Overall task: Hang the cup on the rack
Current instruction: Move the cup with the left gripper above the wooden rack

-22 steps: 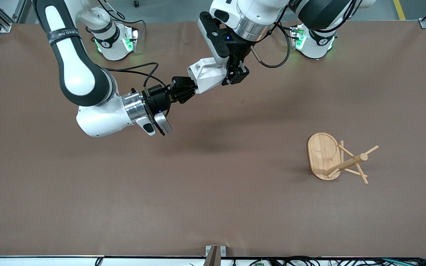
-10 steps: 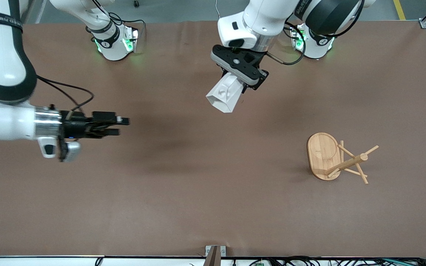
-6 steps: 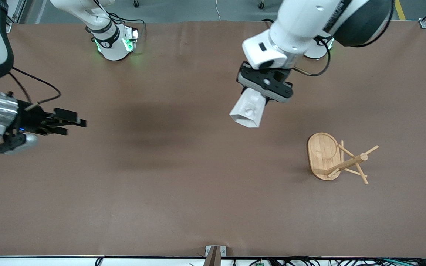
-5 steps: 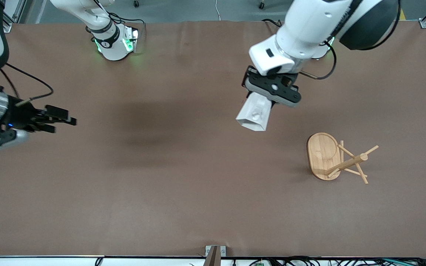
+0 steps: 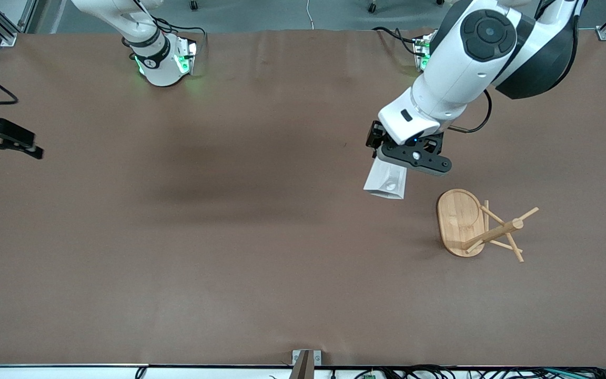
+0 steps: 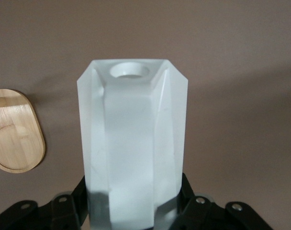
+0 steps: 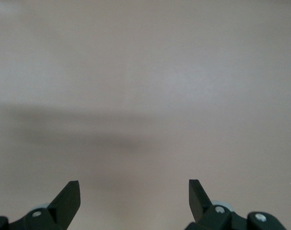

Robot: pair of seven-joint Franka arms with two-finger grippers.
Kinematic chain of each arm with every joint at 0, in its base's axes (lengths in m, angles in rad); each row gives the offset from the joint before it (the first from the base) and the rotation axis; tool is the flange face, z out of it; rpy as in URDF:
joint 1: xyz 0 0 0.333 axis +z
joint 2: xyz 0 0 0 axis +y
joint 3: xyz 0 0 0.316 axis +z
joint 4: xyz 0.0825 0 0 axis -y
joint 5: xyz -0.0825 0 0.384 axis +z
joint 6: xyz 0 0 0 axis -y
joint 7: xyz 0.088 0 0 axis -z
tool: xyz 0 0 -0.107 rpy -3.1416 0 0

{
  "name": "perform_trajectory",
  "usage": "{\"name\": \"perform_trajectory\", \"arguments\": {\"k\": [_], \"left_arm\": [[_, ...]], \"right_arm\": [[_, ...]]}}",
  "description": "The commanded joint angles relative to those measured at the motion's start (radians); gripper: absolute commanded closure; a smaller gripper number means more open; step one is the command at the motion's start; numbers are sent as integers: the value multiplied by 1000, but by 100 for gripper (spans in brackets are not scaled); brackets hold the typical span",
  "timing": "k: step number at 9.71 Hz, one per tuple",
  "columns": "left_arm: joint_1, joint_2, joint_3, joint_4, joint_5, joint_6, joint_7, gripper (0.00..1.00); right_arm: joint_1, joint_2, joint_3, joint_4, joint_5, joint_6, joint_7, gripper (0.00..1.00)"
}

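— What is in your left gripper (image 5: 393,167)?

— The cup (image 5: 385,182). My 2 black fingers (image 6: 69,203) are clamped on its upper end, and it hangs in the air over the bare brown table (image 5: 261,252), just beside the rack (image 5: 479,227) on the side toward my right arm. It is matte white and faceted, with flat panels meeting at hard edges. In my left wrist view a round hole shows in the blocky part at its far end.

— And the rack?

— Light bamboo, standing toward my left arm's end of the table. It has a flat oval base with a faint ring in the grain, 1 central post, and thin pegs angling off it. The cup touches none of them. The base's rounded end also shows at the edge of my left wrist view.

— What is the table like?

— A smooth, dull brown sheet, with soft shadows of my arms lying across its middle.

— Your right gripper (image 5: 6,143)?

— It hangs at the right arm's end of the table, over the edge of the brown sheet. Its 2 dark fingertips (image 7: 68,199) stand well apart, with only the table between them.
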Motion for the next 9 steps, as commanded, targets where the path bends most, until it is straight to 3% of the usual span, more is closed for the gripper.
{"name": "perform_trajectory", "arguments": {"k": [1,4,9], "left_arm": [[38,-68,-7,-153,18,111,-36,75],[58,-73,-9,-167,17,122,-40,75],[82,-70,-3,-191,15,137,-30,75]], "right_arm": [[-59,3,36,30,-26,-13,8,0],[-90,-5,87,50,-64,-29,44,0],[-92,-106,136,19,-72,-134,190,0]]}}
